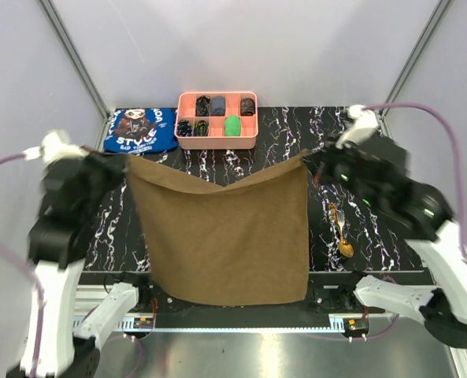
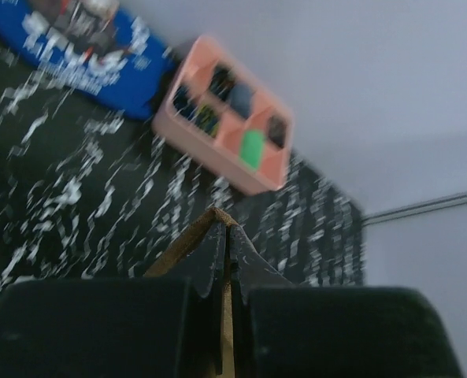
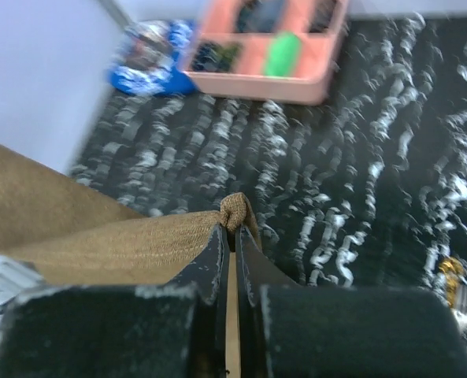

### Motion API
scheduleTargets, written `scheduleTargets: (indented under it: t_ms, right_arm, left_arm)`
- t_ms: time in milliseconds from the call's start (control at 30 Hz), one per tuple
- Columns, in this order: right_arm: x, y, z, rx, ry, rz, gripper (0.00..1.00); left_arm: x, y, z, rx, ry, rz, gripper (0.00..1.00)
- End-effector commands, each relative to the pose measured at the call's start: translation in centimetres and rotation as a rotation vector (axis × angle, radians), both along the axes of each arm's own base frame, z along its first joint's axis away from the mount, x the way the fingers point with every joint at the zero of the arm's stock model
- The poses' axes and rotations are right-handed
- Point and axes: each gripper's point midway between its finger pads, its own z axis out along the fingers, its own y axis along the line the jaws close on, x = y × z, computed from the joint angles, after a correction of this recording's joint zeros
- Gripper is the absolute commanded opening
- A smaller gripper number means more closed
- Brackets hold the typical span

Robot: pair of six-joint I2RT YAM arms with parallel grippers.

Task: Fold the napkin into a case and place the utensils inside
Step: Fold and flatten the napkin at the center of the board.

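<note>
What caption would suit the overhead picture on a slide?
Left gripper and right gripper each pinch a corner of the brown napkin, which sags between them.

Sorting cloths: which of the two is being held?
The olive-brown napkin, corners pinched by the left gripper and right gripper; the blue printed cloth lies untouched.

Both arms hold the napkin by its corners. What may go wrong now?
The left tool and right tool pinch only the corner tips of the napkin, so one may slip. Its lower edge hangs past the near edge of the table and may snag. The utensils lie close by; swinging cloth may sweep them.
</note>
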Motion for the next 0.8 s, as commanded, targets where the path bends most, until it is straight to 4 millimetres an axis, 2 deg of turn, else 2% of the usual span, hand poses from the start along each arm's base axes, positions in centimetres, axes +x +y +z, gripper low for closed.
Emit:
scheduleTargets:
  t_ms: [0,33,67,100,133,167,200,233,267,300,333,367,400,433,500,533,667,767]
  right_arm:
    - [6.9,-2.3,-6.4,-0.131,0.143,-0.194,0.00]
    - [8.2,-2.5,-7.6,-0.112,0.170,-0.189,0.00]
    - [9.5,-3.5,-10.0,-0.094,0.231,-0.188,0.00]
    - [11.3,-3.2,-10.9,-0.086,0.228,-0.186,0.00]
    - [12.2,-3.0,-11.9,-0.090,0.238,-0.181,0.00]
    - [13.1,-3.2,-13.1,-0.111,0.251,-0.182,0.00]
    - [15.0,-3.5,-15.5,-0.135,0.306,-0.200,0.00]
    - [15.8,-3.2,-16.6,-0.131,0.336,-0.186,0.00]
    - [16.8,-3.4,-17.3,-0.144,0.349,-0.192,0.00]
    - [18.1,-3.2,-19.4,-0.149,0.393,-0.181,0.00]
    - [18.8,-3.3,-20.1,-0.151,0.400,-0.191,0.00]
    - [19.5,-3.4,-20.6,-0.153,0.406,-0.193,0.00]
    - [20.4,-3.4,-21.7,-0.155,0.419,-0.194,0.00]
    - [20.9,-3.6,-22.0,-0.154,0.420,-0.197,0.00]
    - [21.9,-3.4,-22.7,-0.150,0.425,-0.184,0.00]
    - [22.2,-3.4,-22.6,-0.141,0.426,-0.178,0.00]
    - [22.7,-3.4,-24.0,-0.138,0.456,-0.170,0.00]
    - [22.9,-3.9,-24.6,-0.143,0.460,-0.178,0.00]
  left_arm:
    - [5.6,-0.2,-7.2,0.008,0.241,0.030,0.00]
    - [6.8,-0.8,-8.0,0.016,0.261,-0.002,0.00]
    - [8.6,-1.0,-10.3,0.025,0.331,-0.003,0.00]
    - [9.5,-0.8,-12.0,0.030,0.373,-0.002,0.00]
    - [10.7,-1.0,-13.0,0.026,0.393,-0.021,0.00]
    - [12.2,-1.2,-15.4,0.030,0.456,-0.030,0.00]
    - [13.1,-1.3,-16.6,0.029,0.480,-0.038,0.00]
    - [14.3,-1.8,-17.2,0.025,0.480,-0.069,0.00]
    - [15.5,-2.1,-19.6,0.026,0.542,-0.082,0.00]
    - [16.6,-2.3,-19.9,0.019,0.548,-0.093,0.00]
    - [17.5,-3.2,-20.4,0.005,0.552,-0.144,0.00]
    - [18.7,-3.7,-22.4,-0.001,0.596,-0.165,0.00]
    - [19.8,-3.9,-22.1,-0.001,0.583,-0.176,0.00]
    - [20.6,-4.0,-23.6,-0.005,0.618,-0.178,0.00]
    - [21.9,-4.2,-23.8,-0.001,0.609,-0.188,0.00]
    - [22.4,-4.3,-25.0,0.000,0.633,-0.190,0.00]
    - [22.9,-4.1,-26.6,-0.006,0.665,-0.190,0.00]
    - [23.4,-4.3,-26.5,-0.006,0.624,-0.214,0.00]
